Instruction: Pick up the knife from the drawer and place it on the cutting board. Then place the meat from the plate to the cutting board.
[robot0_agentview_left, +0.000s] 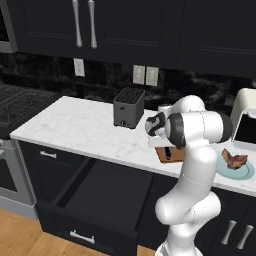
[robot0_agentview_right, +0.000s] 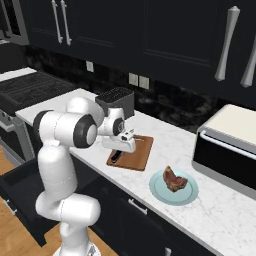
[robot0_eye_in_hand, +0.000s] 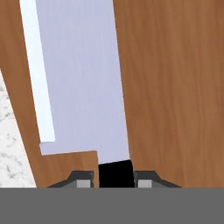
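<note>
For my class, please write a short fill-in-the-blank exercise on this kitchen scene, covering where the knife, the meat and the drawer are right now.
1. The gripper is shut on the black handle of the ____.
2. The knife's blade lies over the wooden ____.
3. The meat sits on the pale blue ____.
4. Below the counter, the wide black drawer stands ____.

Missing words: knife; cutting board; plate; open

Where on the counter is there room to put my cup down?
Bare white marble counter stretches left of the black toaster. A smaller bare patch lies in front of the white oven. It is crowded around the reddish-brown wooden cutting board and the round pale-teal plate.
</note>
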